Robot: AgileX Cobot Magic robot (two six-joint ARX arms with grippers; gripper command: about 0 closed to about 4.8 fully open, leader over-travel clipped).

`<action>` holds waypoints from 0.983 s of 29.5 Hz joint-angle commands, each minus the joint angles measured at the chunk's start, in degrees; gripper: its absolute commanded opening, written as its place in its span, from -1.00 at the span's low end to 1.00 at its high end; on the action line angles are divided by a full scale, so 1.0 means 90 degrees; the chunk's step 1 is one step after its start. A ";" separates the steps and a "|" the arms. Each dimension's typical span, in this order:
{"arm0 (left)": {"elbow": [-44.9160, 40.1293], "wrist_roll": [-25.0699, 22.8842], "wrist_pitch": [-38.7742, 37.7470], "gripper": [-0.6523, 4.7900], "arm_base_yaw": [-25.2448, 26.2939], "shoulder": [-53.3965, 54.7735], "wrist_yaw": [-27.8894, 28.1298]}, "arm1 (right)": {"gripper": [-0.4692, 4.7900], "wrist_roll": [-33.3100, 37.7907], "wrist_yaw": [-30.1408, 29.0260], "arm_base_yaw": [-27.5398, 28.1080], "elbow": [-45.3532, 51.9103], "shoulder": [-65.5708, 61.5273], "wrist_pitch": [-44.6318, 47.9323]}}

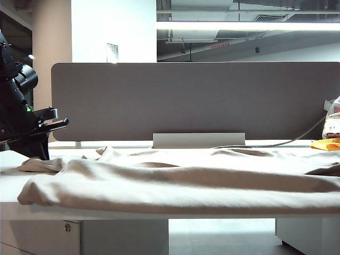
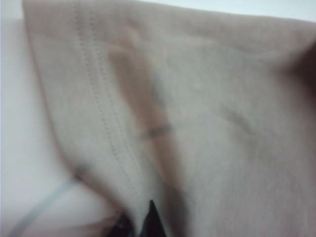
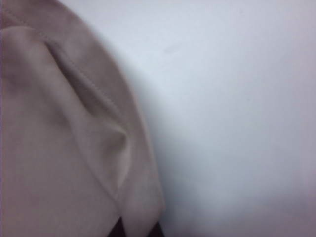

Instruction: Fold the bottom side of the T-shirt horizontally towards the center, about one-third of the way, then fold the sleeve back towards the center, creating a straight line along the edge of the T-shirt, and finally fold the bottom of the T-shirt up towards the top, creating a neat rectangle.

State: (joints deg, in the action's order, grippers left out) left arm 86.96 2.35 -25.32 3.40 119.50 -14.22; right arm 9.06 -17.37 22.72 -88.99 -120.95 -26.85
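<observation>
The beige T-shirt (image 1: 175, 180) lies crumpled across nearly the whole width of the white table (image 1: 106, 210), with a long fold bulging along the front. My left arm (image 1: 21, 122) reaches down to the shirt's left end. In the left wrist view my left gripper (image 2: 138, 224) is shut on a stitched hem band (image 2: 106, 118) of the T-shirt (image 2: 212, 123), and only its dark fingertips (image 2: 152, 219) show. My right gripper (image 3: 136, 231) is shut on a hemmed edge of the T-shirt (image 3: 54, 148), with cloth pinched between its tips. The right arm is outside the exterior view.
A grey partition panel (image 1: 191, 101) stands along the back of the table. At the back right lie a yellow item (image 1: 326, 144) and a white packet (image 1: 333, 119), with a cable (image 1: 276, 144) running along the table. Bare white tabletop (image 3: 237, 113) lies beside the right gripper.
</observation>
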 commanded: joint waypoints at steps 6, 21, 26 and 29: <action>0.0478 0.0002 -0.0245 -0.78 -0.0075 0.0024 -0.0350 | -0.83 0.0017 -0.0986 -0.0090 -0.0270 0.0070 0.0124; 0.1508 -0.0049 -0.0891 -0.78 -0.1542 0.0024 -0.0508 | -0.83 0.0015 -0.1498 -0.1231 -0.0979 0.0095 -0.0576; 0.1508 -0.0092 -0.0840 -0.78 -0.2038 0.0027 -0.0522 | -0.83 0.0010 -0.1540 -0.1717 -0.0979 0.0095 -0.0831; 0.1508 -0.0095 -0.0811 -0.78 -0.2208 0.0027 -0.0520 | -0.83 -0.0012 -0.1542 -0.2038 -0.0976 0.0095 -0.0884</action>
State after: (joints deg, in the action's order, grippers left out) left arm 100.12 1.91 -33.32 -16.12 120.03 -18.72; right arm 9.23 -30.72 5.54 -97.62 -120.55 -34.68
